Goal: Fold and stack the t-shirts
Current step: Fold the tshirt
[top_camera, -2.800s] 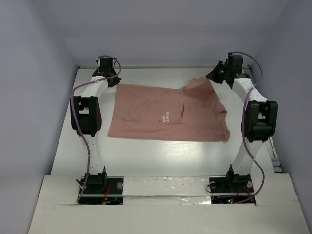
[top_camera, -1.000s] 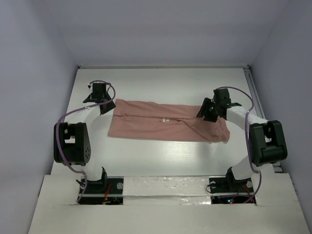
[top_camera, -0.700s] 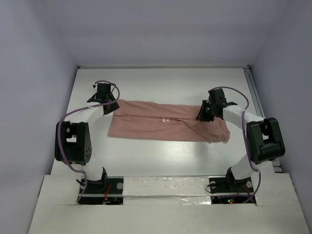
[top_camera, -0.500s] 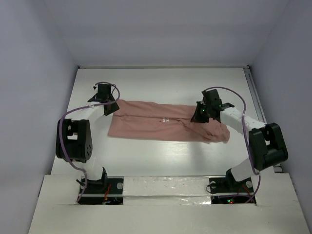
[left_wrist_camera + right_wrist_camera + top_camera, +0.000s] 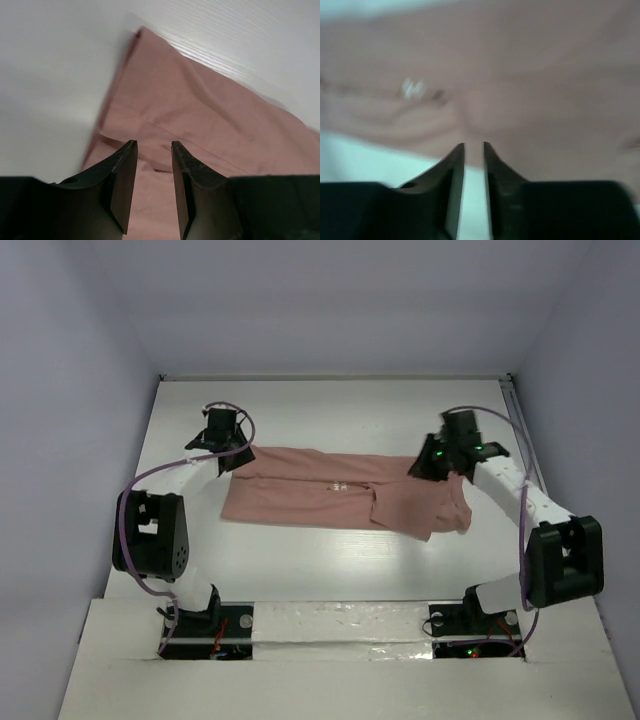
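Note:
The salmon-pink t-shirt (image 5: 330, 498) lies on the white table (image 5: 330, 415), folded lengthwise into a long band with its small chest print (image 5: 338, 486) on top. Its right end is rumpled, with a flap hanging toward the near edge. My left gripper (image 5: 233, 453) is over the band's far left corner, jaws apart and empty; the left wrist view shows my left gripper (image 5: 154, 146) just above the pink cloth (image 5: 200, 115). My right gripper (image 5: 428, 464) hovers over the band's far right part. In the blurred right wrist view, my right gripper (image 5: 474, 146) has a narrow empty gap above the shirt (image 5: 530, 75).
Lilac walls close in the table at the back and on both sides. A metal rail (image 5: 518, 415) runs along the table's right edge. The two arm bases (image 5: 190, 615) stand at the near edge.
The shirt went from spread flat to folded lengthwise. In the last second my right gripper swung left over the right end, then drew back right; that end is more rumpled. Overall, my left gripper moved toward the near edge.

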Robot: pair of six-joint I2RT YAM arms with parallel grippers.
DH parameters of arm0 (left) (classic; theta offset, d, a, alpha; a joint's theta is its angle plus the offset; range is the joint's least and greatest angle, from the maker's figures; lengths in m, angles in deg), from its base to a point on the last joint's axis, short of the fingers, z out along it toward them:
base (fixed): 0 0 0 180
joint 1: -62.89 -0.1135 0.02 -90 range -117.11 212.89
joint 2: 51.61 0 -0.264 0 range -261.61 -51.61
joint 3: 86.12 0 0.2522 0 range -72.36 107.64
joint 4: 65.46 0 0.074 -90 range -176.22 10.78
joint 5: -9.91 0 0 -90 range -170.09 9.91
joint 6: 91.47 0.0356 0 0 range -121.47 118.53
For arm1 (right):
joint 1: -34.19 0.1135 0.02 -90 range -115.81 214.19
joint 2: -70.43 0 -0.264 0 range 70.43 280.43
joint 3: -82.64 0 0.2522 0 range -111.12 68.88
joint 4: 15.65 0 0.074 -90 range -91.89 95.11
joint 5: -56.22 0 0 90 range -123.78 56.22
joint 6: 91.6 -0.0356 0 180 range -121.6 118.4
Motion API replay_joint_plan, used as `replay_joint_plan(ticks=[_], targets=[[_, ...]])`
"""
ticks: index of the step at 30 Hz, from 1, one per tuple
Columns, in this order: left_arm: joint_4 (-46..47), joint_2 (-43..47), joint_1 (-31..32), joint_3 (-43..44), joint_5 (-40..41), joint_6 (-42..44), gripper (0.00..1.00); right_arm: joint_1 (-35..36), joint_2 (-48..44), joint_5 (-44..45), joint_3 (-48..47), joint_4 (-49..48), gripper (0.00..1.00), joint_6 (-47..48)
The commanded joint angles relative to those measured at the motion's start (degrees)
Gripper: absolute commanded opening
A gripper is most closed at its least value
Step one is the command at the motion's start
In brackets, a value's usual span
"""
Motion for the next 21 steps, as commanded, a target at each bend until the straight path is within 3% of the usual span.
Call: replay_joint_plan(ticks=[1, 2, 3, 5, 10, 21], targets=[[1.38, 2.41, 3.84, -0.42, -2.21, -0.39, 0.30, -13.38, -1.45, 3.76, 2.30, -6.30, 0.19, 1.39], [2.09, 2.14, 4.64, -0.86, -2.56, -0.83, 0.30, -15.67, -1.01, 3.49, 3.27, -8.50, 0.21, 1.13], [2.53, 1.88, 4.64, -1.56, -2.91, -1.01, 0.30, -19.09, 0.82, 3.32, 4.06, -11.57, 0.32, 1.04], [2.97, 0.56, 4.64, -1.65, -2.83, -0.75, 0.30, -21.05, 3.29, 1.65, 3.63, -13.52, 0.39, 1.47], [2.97, -2.07, 4.64, -0.78, -0.63, 1.01, 0.29, -23.16, 9.89, 0.24, 1.79, -17.05, 0.38, 0.60], [4.03, -6.21, 3.59, -0.78, -0.46, 0.40, 0.29, -26.68, 13.85, 2.08, 0.12, -20.65, 0.40, -1.42]])
